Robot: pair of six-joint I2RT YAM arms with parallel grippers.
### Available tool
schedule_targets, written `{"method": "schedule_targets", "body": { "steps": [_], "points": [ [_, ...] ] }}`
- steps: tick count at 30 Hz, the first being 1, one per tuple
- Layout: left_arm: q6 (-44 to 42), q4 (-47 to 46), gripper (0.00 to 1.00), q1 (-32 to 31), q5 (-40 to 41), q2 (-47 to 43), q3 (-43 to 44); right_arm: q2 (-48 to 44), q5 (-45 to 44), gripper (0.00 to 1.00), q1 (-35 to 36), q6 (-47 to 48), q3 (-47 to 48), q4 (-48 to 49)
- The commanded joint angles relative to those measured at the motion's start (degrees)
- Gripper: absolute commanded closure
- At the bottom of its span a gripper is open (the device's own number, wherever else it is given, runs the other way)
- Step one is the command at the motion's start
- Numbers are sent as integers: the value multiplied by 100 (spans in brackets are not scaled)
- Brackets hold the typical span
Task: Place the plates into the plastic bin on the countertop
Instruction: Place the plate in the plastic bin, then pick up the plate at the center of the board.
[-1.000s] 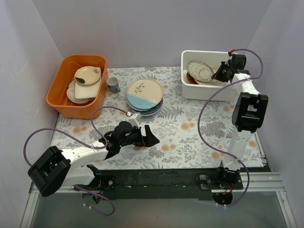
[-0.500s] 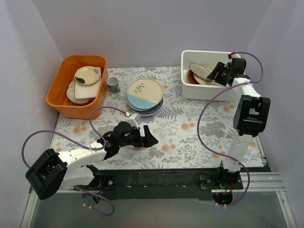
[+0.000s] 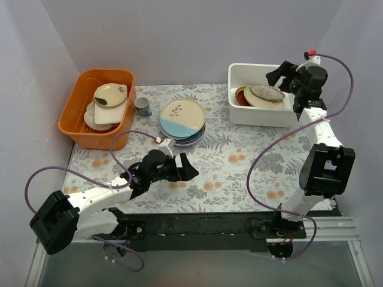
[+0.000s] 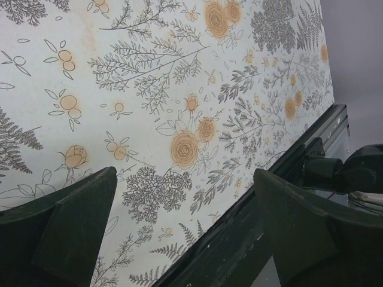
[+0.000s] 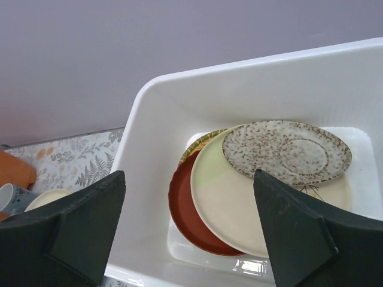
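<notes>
**Speckled plate down, stack waiting**

My right claw (image 3: 276, 73) hangs open and empty over the white bin (image 5: 179, 84). In it the speckled plate (image 5: 286, 154) lies face up on a cream plate (image 5: 227, 197), with a red plate (image 5: 179, 203) beneath. I judge this drop done. Being oval, the plate has its long axis running left to right; it sits nearly flat, slightly tipped. My left claw (image 3: 182, 169) is open too, low over the countertop (image 3: 239, 161), near the stack of plates (image 3: 182, 116). Next, I reckon, it must catch the top rim and lift.
</notes>
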State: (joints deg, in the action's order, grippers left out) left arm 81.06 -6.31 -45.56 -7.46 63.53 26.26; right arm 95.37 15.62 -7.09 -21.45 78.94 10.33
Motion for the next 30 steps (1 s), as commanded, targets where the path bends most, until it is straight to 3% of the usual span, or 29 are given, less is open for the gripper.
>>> {"method": "schedule_targets", "body": {
  "steps": [1,16,30],
  "points": [
    [24,252,2,-23,272,19,292,-36,266,6,94,-52,43,330],
    [217,350,2,249,-202,643,556,-818,380,4,822,53,-467,13],
    [42,569,2,1479,-774,653,863,-1522,565,4,1877,98,-1477,-356]
  ]
}}
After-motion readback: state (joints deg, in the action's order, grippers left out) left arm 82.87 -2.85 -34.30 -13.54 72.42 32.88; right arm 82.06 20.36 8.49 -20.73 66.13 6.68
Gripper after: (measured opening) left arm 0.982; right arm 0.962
